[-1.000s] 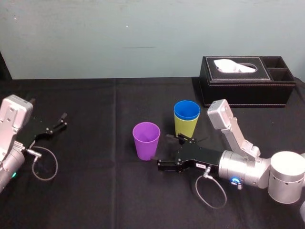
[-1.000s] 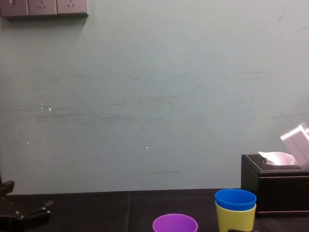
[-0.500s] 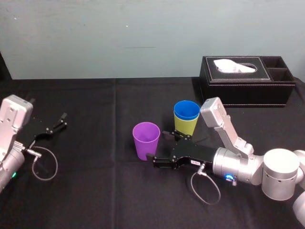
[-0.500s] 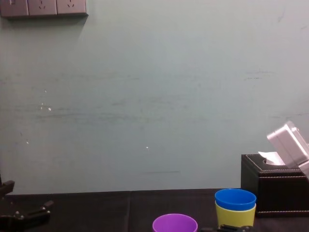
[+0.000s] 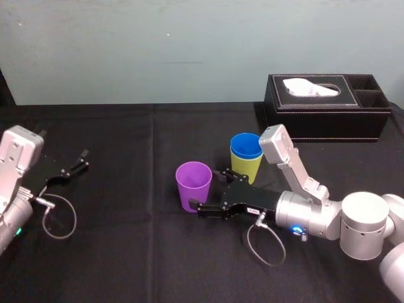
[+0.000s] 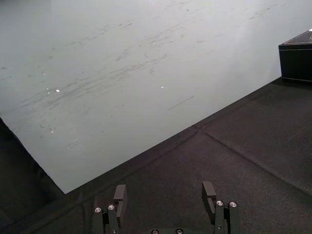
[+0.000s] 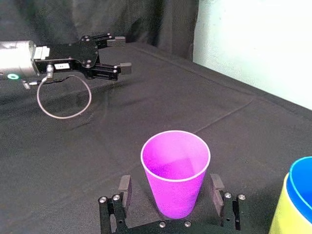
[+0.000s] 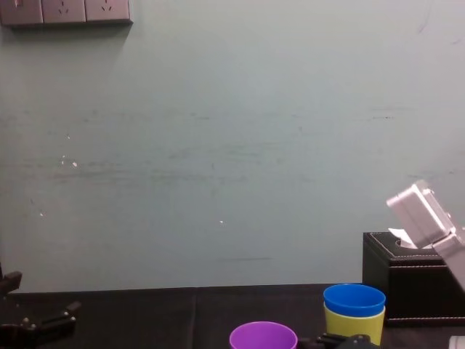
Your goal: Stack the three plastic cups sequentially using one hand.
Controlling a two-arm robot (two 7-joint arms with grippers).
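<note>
- Right gripper [image 5: 204,188]: fingers spread wide, one on each side of the purple cup [image 5: 193,184] low on its wall. There is a gap on both sides in the right wrist view, so nothing is gripped yet.
- Purple cup stands upright mid-table. The blue cup [image 5: 247,146] already sits inside the yellow-green cup [image 5: 243,169], just beside the gripper's far finger.
- Left gripper [image 6: 164,187]: parked at the table's left, fingers apart and empty.
- Risk: the cup is light, smooth and tapered. An off-centre close could shove or tip it, and a low pinch may let it squirt upward.
- Risk: too hard a squeeze could buckle the thin wall.
- Risk: swinging toward the stack, the far finger could clip the blue/yellow-green pair.
- Writing: small white label [image 5: 252,211] on the right gripper, too small to read. No brand visible on the cups or the tissue box [image 5: 325,106].
</note>
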